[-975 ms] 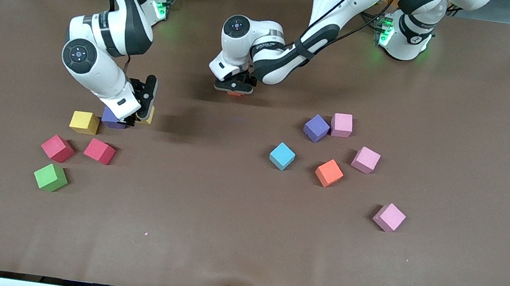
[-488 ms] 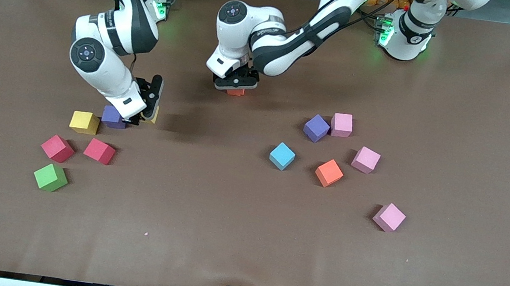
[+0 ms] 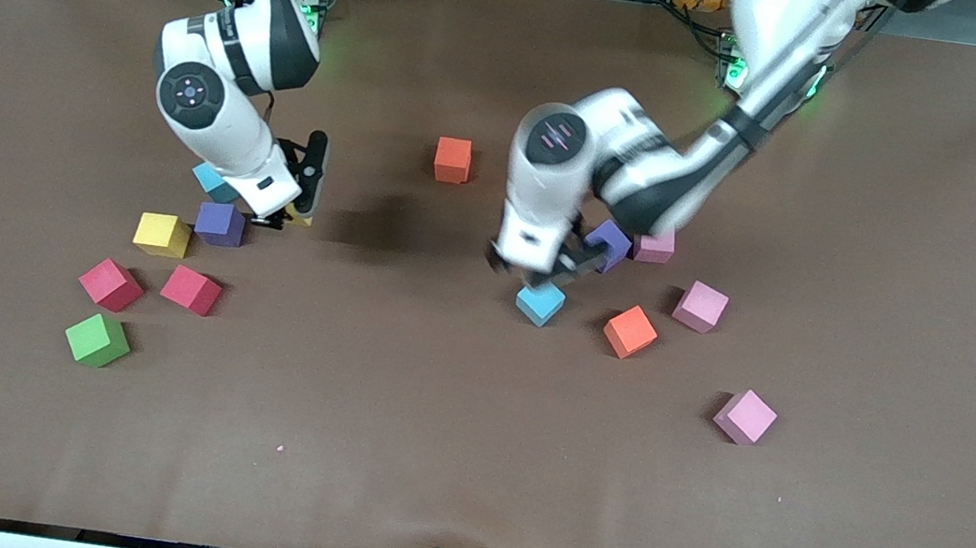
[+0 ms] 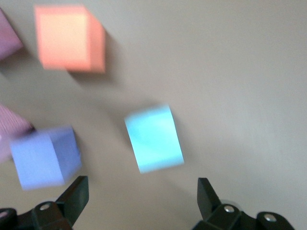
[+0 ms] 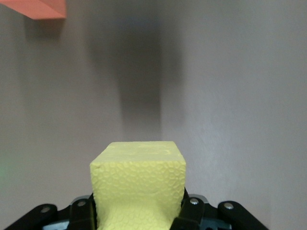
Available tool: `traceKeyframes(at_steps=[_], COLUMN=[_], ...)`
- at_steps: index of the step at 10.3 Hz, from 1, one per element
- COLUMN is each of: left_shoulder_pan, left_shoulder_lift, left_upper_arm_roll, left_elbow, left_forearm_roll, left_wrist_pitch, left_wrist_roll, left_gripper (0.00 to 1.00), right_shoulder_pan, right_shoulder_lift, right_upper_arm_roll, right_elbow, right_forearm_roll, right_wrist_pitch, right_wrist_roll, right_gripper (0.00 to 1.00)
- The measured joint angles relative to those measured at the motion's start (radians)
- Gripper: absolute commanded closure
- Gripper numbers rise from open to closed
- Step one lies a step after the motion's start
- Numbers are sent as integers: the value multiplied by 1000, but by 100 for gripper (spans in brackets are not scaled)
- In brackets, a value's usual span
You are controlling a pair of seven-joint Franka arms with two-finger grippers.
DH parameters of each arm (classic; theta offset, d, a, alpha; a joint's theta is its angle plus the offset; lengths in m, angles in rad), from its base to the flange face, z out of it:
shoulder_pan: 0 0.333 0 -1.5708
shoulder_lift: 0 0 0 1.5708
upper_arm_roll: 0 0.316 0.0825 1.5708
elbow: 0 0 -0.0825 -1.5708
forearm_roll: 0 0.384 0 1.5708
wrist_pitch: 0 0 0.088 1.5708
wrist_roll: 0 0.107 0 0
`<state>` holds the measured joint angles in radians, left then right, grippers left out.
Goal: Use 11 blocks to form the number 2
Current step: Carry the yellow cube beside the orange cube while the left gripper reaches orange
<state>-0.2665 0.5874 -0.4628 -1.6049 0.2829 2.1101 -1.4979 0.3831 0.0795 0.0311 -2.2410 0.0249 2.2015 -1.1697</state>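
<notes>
The blocks lie scattered and no number 2 shows on the table. My left gripper (image 3: 542, 274) hangs open high above the table near a light blue block (image 3: 539, 303), beside a purple block (image 3: 613, 240). In the left wrist view the light blue block (image 4: 153, 139) lies ahead of the open gripper (image 4: 141, 189), with nothing between the fingers. An orange block (image 3: 452, 159) sits alone near the table's middle. My right gripper (image 3: 295, 211) is shut on a yellow block (image 5: 138, 182), held well above the table beside another purple block (image 3: 219, 224).
At the right arm's end lie a yellow block (image 3: 162, 234), two red blocks (image 3: 110, 284) (image 3: 190, 289), a green block (image 3: 96, 339) and a half-hidden light blue block (image 3: 211, 181). Three pink blocks (image 3: 654, 245) (image 3: 700, 306) (image 3: 745, 416) and an orange block (image 3: 629, 331) lie toward the left arm's end.
The left gripper let go of the orange block, left it on the table and swung over to the light blue block. The right gripper drifted slightly toward the table's middle with the yellow block.
</notes>
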Motion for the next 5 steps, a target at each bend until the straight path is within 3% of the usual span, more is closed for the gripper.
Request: traceKeyframes(at_steps=[2,5], left_shoulder_pan=[122,186], left_shoulder_lift=[1,1], left_upper_arm_roll=[-2,-1], left_elbow=[-13,-86], left_forearm_roll=[0,0], left_wrist_pitch=[4,75], left_wrist_roll=[5,-3], left_gripper=[0,0], right_shoulder_pan=[64,187], right_shoulder_lift=[-19,-25], right_upper_arm_roll=[0,1], right_elbow=[-24,-110], right_forearm_roll=[0,0], right_wrist_pitch=[1,131], right_wrist_roll=[41,149], right_gripper=[58,58])
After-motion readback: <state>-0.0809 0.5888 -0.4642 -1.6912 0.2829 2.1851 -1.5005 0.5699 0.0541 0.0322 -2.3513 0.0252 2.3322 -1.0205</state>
